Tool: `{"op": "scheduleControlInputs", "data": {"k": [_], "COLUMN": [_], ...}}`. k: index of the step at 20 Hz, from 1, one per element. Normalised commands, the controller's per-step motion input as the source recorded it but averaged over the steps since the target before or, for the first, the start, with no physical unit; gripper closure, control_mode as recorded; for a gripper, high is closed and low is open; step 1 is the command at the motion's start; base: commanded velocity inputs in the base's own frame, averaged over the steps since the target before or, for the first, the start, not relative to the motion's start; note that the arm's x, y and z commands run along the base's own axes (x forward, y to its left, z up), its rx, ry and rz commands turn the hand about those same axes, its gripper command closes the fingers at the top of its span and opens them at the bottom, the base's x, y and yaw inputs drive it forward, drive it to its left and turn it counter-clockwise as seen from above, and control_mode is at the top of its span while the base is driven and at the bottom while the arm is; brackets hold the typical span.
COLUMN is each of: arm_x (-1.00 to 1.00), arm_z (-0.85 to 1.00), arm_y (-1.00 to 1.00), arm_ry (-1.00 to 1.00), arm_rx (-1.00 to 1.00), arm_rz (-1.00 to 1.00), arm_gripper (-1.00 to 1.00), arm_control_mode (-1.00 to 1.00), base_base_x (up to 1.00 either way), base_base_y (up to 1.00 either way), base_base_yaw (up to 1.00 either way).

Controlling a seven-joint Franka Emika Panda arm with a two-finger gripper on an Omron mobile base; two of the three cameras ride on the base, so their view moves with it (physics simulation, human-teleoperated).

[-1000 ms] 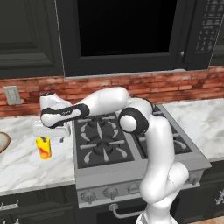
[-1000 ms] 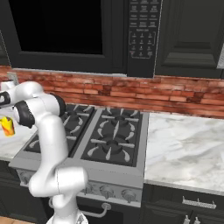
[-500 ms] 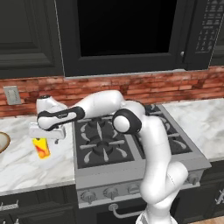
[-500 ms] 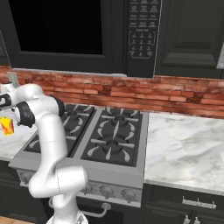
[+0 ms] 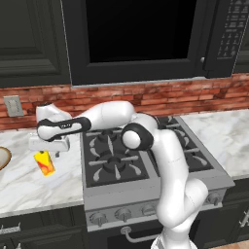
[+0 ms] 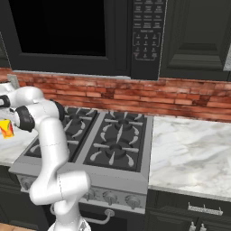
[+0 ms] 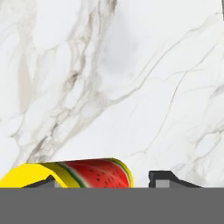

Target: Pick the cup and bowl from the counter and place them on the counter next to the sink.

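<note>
- We see a white marble tabletop (image 5: 29, 185) flanking a black gas stove (image 5: 146, 160), with a red brick wall (image 6: 180, 97) and dark cabinets behind.
- Bare marble lies around the cup; the bowl (image 5: 3, 158) shows at the left edge of the left base view.
- The cup (image 5: 44, 163), yellow with a watermelon picture, rests tilted on the tabletop, by the open jaws (image 5: 47, 152).

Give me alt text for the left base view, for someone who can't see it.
A white robot arm reaches left over a black gas stove, its gripper just above a small yellow cup on the white marble counter. A bowl's edge shows at far left, below a brick backsplash.
</note>
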Motion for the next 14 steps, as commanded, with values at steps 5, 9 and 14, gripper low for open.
{"op": "scheduleControlInputs", "data": {"k": [5,9,14], "arm_x": [0.00,-0.11,-0.21], "arm_z": [0.00,0.00,0.00], "arm_y": [0.00,0.00,0.00], "arm_ry": [0.00,0.00,-0.13], "arm_rx": [0.00,0.00,0.05], "arm_rz": [0.00,0.00,0.05], "arm_gripper": [1.00,1.00,1.00], "arm_control_mode": [-1.00,-1.00,-1.00], "base_base_x": [0.00,0.00,0.00], "base_base_y": [0.00,0.00,0.00], "base_base_yaw": [0.00,0.00,0.00]}}
